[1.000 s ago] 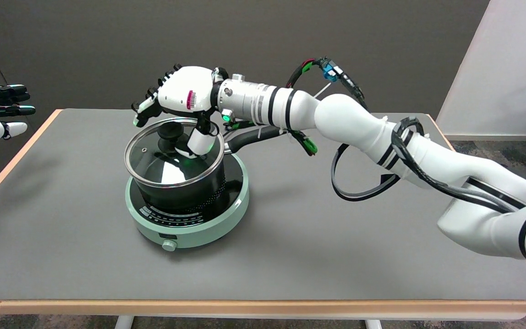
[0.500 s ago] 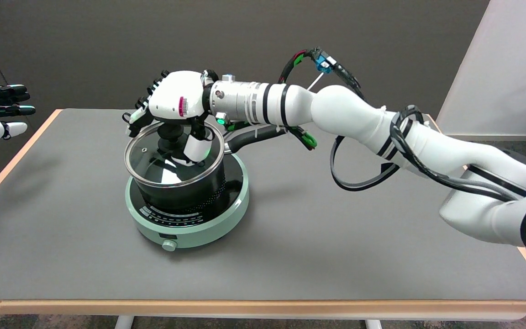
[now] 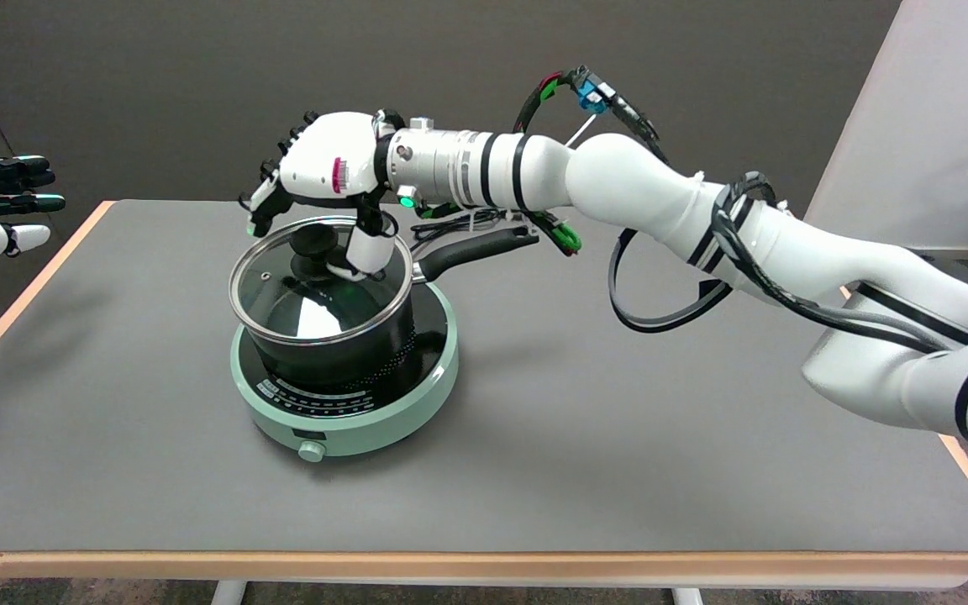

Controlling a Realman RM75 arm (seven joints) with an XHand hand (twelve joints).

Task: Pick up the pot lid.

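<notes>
Right hand [image 3: 328, 181] hovers above the pot lid [image 3: 320, 281], palm down, with the white arm [image 3: 618, 189] reaching in from the lower right. Its fingers [image 3: 270, 195] curl downward over the far left side of the lid, and the thumb [image 3: 365, 249] hangs down just to the right of the black knob [image 3: 314, 245]. The thumb tip sits close beside the knob, but whether it actually touches it cannot be told from this angle. Nothing is clasped between thumb and fingers; the hand holds nothing and its fingers stand apart around the knob.

The glass lid, with its metal rim, lies flat on the black pot [image 3: 341, 344], closing it. The pot stands on a round, pale green cooktop [image 3: 366, 412], which has a small knob [image 3: 311, 451] at its front edge. The pot's black handle [image 3: 476, 250] sticks out to the right, passing under the robot's wrist. The cooktop rests on the left half of the grey table [image 3: 618, 437]. Black cables [image 3: 660, 315] loop down from the forearm above the tabletop.
</notes>
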